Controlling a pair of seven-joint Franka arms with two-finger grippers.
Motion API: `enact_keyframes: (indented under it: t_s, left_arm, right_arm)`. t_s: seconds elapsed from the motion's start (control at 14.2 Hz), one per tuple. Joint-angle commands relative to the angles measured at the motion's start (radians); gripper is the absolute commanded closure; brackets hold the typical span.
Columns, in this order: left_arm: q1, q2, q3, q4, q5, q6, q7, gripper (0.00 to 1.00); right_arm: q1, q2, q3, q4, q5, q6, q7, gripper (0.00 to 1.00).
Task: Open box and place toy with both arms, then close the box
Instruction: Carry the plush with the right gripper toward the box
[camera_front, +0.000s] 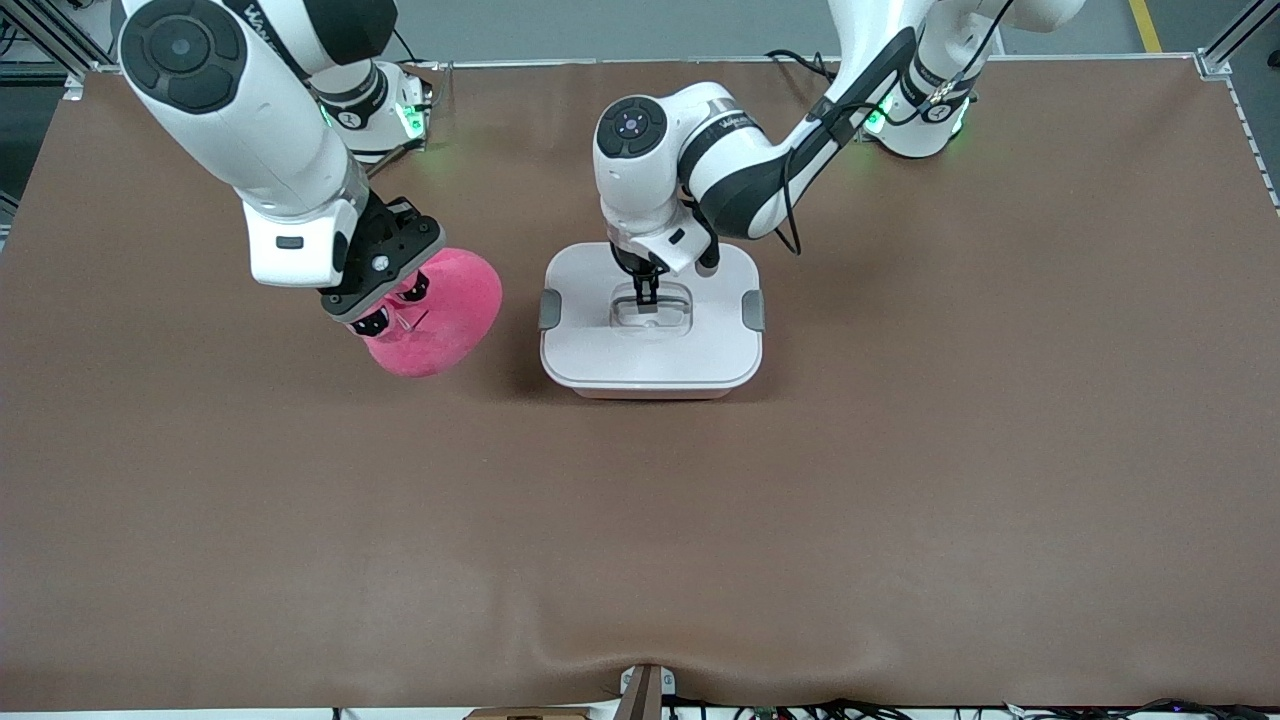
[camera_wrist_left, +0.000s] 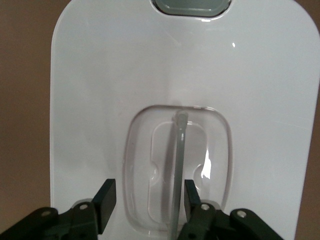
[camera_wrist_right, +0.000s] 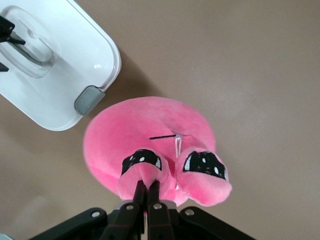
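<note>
The box (camera_front: 600, 350), a pink tub with its white lid on and grey side clips (camera_front: 549, 309), stands mid-table. My left gripper (camera_front: 647, 292) is down in the lid's recessed handle. In the left wrist view it (camera_wrist_left: 148, 201) is open, with the thin handle bar (camera_wrist_left: 179, 160) between its fingers, close to one finger (camera_wrist_left: 191, 196). The hot-pink plush toy (camera_front: 450, 305) hangs in the air beside the box toward the right arm's end. My right gripper (camera_front: 388, 305) is shut on a nub of the toy (camera_wrist_right: 135, 135) next to its dark eye markings, as the right wrist view (camera_wrist_right: 146, 189) shows.
Brown mat (camera_front: 640, 520) covers the table, with wide bare room nearer the front camera. The box's lid (camera_wrist_right: 75, 75) and one grey clip (camera_wrist_right: 89, 100) show in the right wrist view, close to the toy.
</note>
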Motion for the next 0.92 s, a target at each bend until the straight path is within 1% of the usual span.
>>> enact_keyframes:
  t_s: [0.0,0.14,0.35,0.42,0.56,0.64,0.71,0.85]
  left_arm:
    - [-0.008,0.012,0.004,0.001,0.030,0.019,-0.021,0.44]
    - [-0.006,0.012,0.004,0.001,0.035,0.020,-0.021,0.54]
    - [-0.003,0.012,0.004,0.002,0.037,0.020,-0.020,0.68]
    - [-0.003,0.012,0.004,0.004,0.037,0.020,-0.018,0.74]
    - [0.000,0.010,0.004,0.007,0.037,0.020,-0.018,0.92]
    - [0.000,0.010,0.004,0.007,0.037,0.020,-0.018,0.98]
    - [0.000,0.009,0.004,0.007,0.037,0.020,-0.018,1.00]
    - [0.003,0.004,0.004,0.007,0.037,0.019,-0.012,1.00]
  right_arm:
    - [-0.009,-0.034,-0.006,-0.015,-0.003,-0.006,-0.104,1.00]
    - [-0.055,-0.034,-0.008,-0.018,0.026,-0.008,-0.127,1.00]
    - [-0.052,-0.040,-0.006,-0.021,0.031,-0.012,-0.172,1.00]
    - [-0.046,-0.039,-0.006,-0.026,0.031,-0.009,-0.173,1.00]
    - [-0.036,-0.033,-0.001,-0.029,0.031,0.001,-0.190,1.00]
    - [-0.028,-0.031,-0.003,-0.029,0.031,0.004,-0.201,1.00]
    - [-0.026,-0.031,-0.001,-0.033,0.031,0.008,-0.211,1.00]
    - [-0.023,-0.031,-0.001,-0.039,0.031,0.009,-0.266,1.00]
